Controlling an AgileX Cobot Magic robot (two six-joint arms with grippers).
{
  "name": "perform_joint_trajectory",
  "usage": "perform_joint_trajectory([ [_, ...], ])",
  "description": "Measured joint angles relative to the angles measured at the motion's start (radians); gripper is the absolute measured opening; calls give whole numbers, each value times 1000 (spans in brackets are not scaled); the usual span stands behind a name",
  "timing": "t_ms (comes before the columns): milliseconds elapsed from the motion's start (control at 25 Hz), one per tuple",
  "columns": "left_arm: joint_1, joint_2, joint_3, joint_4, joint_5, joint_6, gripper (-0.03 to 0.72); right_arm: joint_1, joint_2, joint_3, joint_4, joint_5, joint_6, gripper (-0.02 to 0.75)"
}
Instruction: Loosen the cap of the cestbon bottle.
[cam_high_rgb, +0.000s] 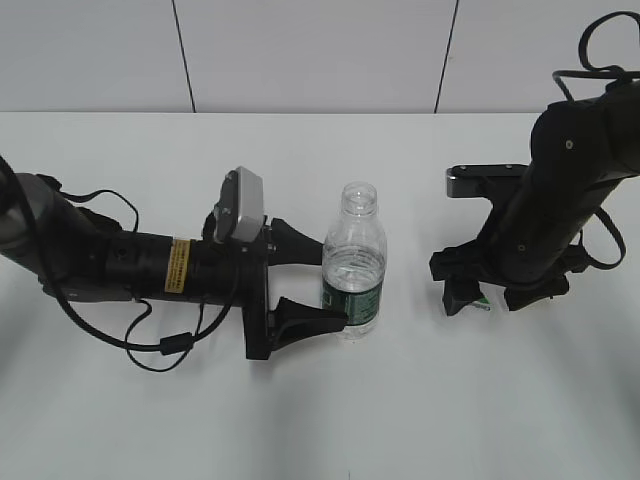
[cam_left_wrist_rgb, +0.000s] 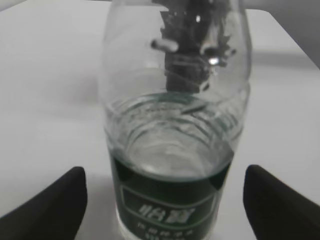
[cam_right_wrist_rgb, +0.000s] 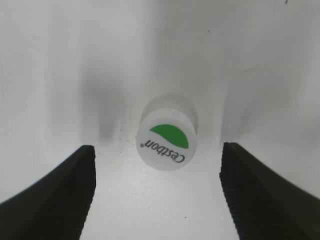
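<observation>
On the white surface (cam_high_rgb: 330, 420), front to back:

Left fingers (cam_high_rgb: 312, 282): black and wide apart, one on each side of the small clear plastic Cestbon water bottle (cam_high_rgb: 353, 262); in the left wrist view there is clear space between each tip and the bottle wall, so they hold nothing.

Bottle: upright near the middle of the surface, neck open, some water in the lower part, dark green label band low on the body.

Right fingers (cam_right_wrist_rgb: 157, 187): also spread wide, straddling the small round white plastic screw cap (cam_right_wrist_rgb: 167, 138) without touching it.

Cap: off the bottle, on the surface under the right arm, well apart from the bottle, printed top facing up.

Risk, bottle: with neither side gripped and the neck open, I judge that a sideways nudge from the left arm could tip it and spill the water.

Risk, cap: light and round, so a bump from a right fingertip could send it skidding or rolling off.

Writing, cap: "Cestbon" in dark letters beneath a green half-circle.

Writing, label: pale characters inside an outlined frame, the large ones reading 怡寶, the small ones too blurred to read.

Writing, left arm: a yellow sticker (cam_high_rgb: 179, 265), text too small to make out.
</observation>
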Motion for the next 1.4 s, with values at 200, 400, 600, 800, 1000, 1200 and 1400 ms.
perform_joint_trajectory([
  [200, 73, -3, 0, 84, 8, -72, 576, 0, 0, 0, 0, 0, 0, 594],
  [400, 116, -81, 0, 151, 94, -121, 576, 0, -39, 0, -6, 3, 0, 594],
  [600, 117, -233, 0, 166, 294, -127, 576, 0, -110, -38, -61, 5, 0, 594],
  [800, 117, -367, 1, 124, 571, -149, 574, 0, -179, -85, -117, 5, 0, 594],
  [1000, 117, -473, 1, 57, 891, -158, 571, 0, -212, -135, -175, 13, 0, 594],
  [1200, 117, -491, 1, -97, 1277, -159, 570, 0, -238, -185, -228, 49, 0, 594],
  [1400, 117, -491, 1, -346, 1502, -60, 565, 0, -240, -245, -286, 121, 46, 594],
])
